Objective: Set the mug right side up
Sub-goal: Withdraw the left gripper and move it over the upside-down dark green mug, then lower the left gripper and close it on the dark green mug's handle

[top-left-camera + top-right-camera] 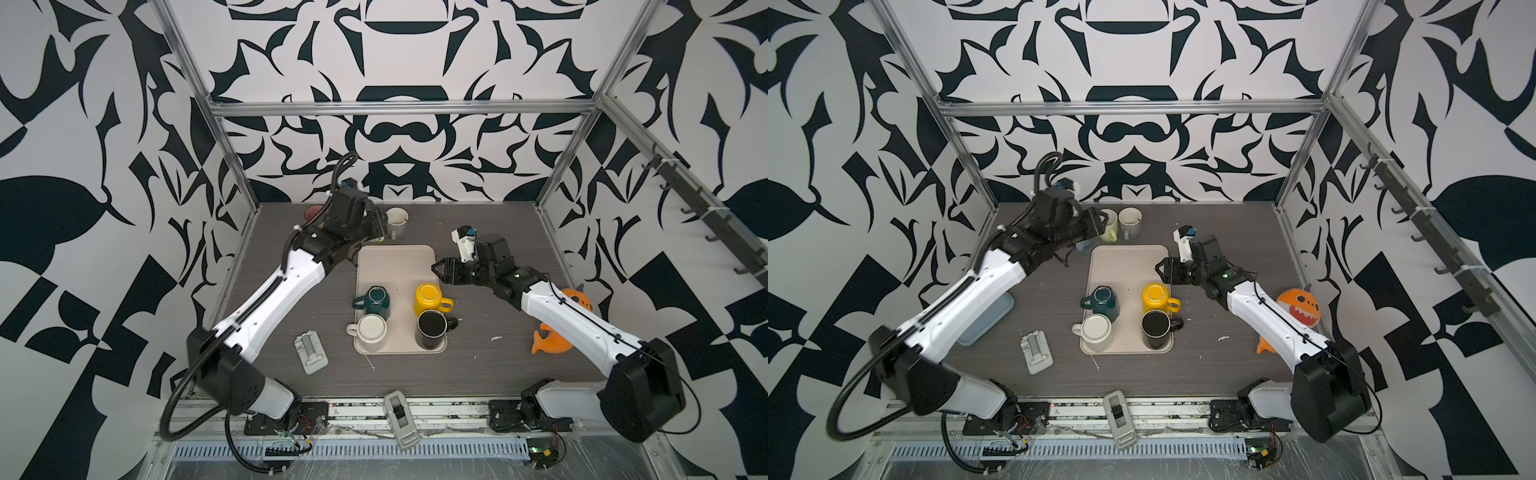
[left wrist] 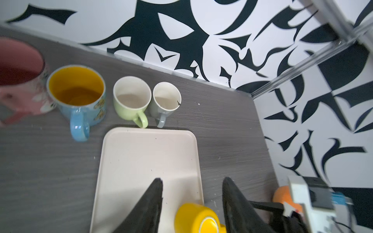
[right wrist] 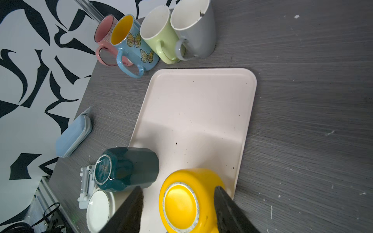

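Approach step: yellow mug [image 1: 428, 297] sits bottom-up on the tray [image 1: 395, 262], right fingers [image 3: 131, 211] spread beside it, pinching nothing. Left fingers [image 2: 147, 205] spread, empty. Next, I'd guess: straddle, squeeze, flip.

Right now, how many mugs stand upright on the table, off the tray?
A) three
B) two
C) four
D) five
C: the right wrist view shows a pink mug, a blue mug, a pale green mug and a grey mug, all mouth up in a row just past the tray.
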Controlling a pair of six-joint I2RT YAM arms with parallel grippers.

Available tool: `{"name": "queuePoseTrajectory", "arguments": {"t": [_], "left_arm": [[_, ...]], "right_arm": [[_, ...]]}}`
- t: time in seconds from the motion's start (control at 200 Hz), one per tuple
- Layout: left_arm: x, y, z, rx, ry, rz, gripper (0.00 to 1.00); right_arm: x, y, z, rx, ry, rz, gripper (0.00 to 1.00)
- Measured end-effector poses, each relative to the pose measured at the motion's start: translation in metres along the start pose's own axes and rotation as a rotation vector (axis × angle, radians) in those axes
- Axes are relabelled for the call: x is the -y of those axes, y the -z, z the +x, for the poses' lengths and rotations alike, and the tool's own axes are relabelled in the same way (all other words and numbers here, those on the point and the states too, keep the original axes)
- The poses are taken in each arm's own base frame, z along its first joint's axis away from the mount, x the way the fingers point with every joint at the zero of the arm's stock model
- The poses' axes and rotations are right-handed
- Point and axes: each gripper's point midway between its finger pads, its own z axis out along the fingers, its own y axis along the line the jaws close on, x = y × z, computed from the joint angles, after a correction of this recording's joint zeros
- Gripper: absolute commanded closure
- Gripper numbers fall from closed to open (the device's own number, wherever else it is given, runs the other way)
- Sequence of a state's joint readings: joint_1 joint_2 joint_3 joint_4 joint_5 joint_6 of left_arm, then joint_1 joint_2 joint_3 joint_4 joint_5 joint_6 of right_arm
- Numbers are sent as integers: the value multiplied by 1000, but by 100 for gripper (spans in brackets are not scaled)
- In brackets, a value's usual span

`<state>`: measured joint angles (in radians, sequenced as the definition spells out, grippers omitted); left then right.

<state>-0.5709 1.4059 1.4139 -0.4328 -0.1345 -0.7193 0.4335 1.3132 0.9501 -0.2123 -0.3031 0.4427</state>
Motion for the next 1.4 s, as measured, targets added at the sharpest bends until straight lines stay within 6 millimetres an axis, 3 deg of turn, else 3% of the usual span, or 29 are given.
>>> {"name": "queuePoseTrajectory", "arguments": {"t": [0.09, 0.255, 0.49, 0.69, 0.975, 1.19, 1.4], "left_arm": [[-25, 17, 17, -3, 141, -23, 49], [-67, 30, 56, -35, 388, -104, 47], [-104, 42, 86, 1, 745, -182, 44], [-139, 39, 123, 9, 978, -266, 43], [-139, 24, 130, 11, 1143, -249, 41], [-148, -1, 162, -77, 1214, -300, 35], [-142, -7, 168, -122, 1242, -288, 31]], "right_arm": [[1, -2, 1, -5, -10, 3, 41], [2, -4, 2, -7, -21, 11, 41], [2, -6, -3, 2, -19, 29, 41], [5, -8, -4, -1, -23, 54, 41], [12, -15, 2, -33, -31, 87, 41], [14, -15, 2, -46, -35, 101, 41], [14, -17, 0, -47, -35, 107, 41]]}}
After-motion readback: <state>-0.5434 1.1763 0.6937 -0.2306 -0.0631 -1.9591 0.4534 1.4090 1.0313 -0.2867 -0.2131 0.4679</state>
